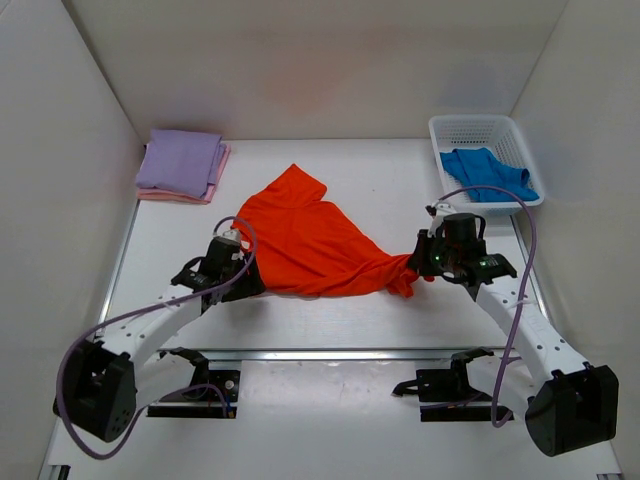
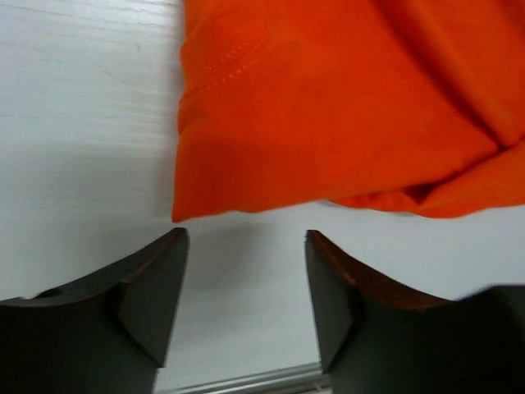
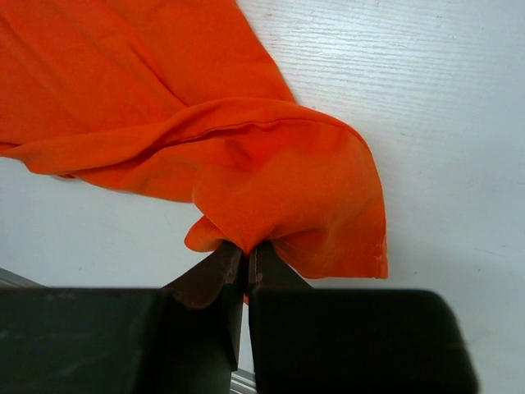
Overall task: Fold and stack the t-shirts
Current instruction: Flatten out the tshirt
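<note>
Top external view: the white worktop (image 1: 380, 170) carries the orange t-shirt (image 1: 310, 245), crumpled across its middle between my two arms. At the far left the lavender t-shirt (image 1: 182, 160) lies folded on the pink t-shirt (image 1: 222, 165). At the far right the blue t-shirt (image 1: 485, 172) sits unfolded in the white mesh basket (image 1: 480, 125).

My right hand (image 3: 246, 250) is clamped on a small bunch of orange cloth at the shirt's right end. My left hand (image 2: 246, 238) is empty, its fingers apart just short of the hemmed corner.

The risk I see is on the left. If I close from here I may catch only the worktop, since the corner lies just beyond my fingertips. Then pulling right would drag the shirt into a rope. My right pinch also looks thin, so a hard tug could slip it free.
</note>
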### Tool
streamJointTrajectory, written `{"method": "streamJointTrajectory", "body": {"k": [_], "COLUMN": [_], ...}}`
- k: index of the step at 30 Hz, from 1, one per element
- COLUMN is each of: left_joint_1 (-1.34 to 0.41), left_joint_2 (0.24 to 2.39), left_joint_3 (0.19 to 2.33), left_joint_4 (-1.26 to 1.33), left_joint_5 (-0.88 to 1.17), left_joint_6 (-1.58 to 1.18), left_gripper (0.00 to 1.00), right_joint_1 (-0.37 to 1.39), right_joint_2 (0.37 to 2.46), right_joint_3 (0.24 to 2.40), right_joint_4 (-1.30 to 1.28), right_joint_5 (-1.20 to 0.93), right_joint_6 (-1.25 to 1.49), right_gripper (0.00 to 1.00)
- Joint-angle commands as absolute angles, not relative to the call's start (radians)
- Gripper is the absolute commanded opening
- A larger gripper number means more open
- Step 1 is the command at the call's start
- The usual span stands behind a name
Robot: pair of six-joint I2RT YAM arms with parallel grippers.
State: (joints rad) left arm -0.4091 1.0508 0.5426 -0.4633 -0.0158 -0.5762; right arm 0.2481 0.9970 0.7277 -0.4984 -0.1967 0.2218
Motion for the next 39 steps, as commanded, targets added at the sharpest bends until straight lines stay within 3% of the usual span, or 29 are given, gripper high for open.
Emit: {"method": "streamJointTrajectory", "body": {"k": [1,3,5,6,15,19,20,21,24,27,39], "left_joint_1": [-0.416,-0.396,-0.370,-0.359,-0.251,-0.244,-0.253,-0.277,-0.314,-0.339,-0.365], "left_joint_2": [1.124,1.160,1.172,1.161,0.931,0.936,0.942,0.939,0.954,0.963,1.083], "left_joint_3": [0.569,0.592,0.639,0.665,0.845,0.856,0.824,0.771,0.634,0.565,0.486], "left_joint_4": [-0.384,-0.399,-0.428,-0.458,-0.702,-0.715,-0.691,-0.675,-0.566,-0.479,-0.309], "left_joint_5": [-0.076,-0.075,-0.078,-0.093,-0.179,-0.094,-0.065,-0.055,-0.006,0.029,0.009], "left_joint_6": [-0.557,-0.523,-0.485,-0.468,-0.351,-0.347,-0.353,-0.374,-0.432,-0.483,-0.523], "left_gripper": [0.67,0.46,0.00,0.00,0.00,0.00,0.09,0.30,0.53,0.62,0.65], "right_joint_1": [0.252,0.247,0.244,0.244,0.109,0.055,0.052,0.063,0.096,0.141,0.199], "right_joint_2": [0.968,0.957,0.945,0.934,0.795,0.772,0.781,0.782,0.782,0.787,0.810], "right_joint_3": [0.726,0.723,0.736,0.735,0.805,0.822,0.825,0.821,0.805,0.796,0.756], "right_joint_4": [-0.449,-0.442,-0.446,-0.445,-0.540,-0.561,-0.557,-0.555,-0.535,-0.514,-0.451], "right_joint_5": [-0.219,-0.224,-0.236,-0.232,-0.293,-0.350,-0.357,-0.356,-0.328,-0.311,-0.319], "right_joint_6": [0.239,0.241,0.238,0.242,0.209,0.204,0.196,0.205,0.228,0.255,0.319], "right_gripper": [0.00,0.01,0.00,0.00,0.00,0.00,0.00,0.00,0.00,0.00,0.01]}}
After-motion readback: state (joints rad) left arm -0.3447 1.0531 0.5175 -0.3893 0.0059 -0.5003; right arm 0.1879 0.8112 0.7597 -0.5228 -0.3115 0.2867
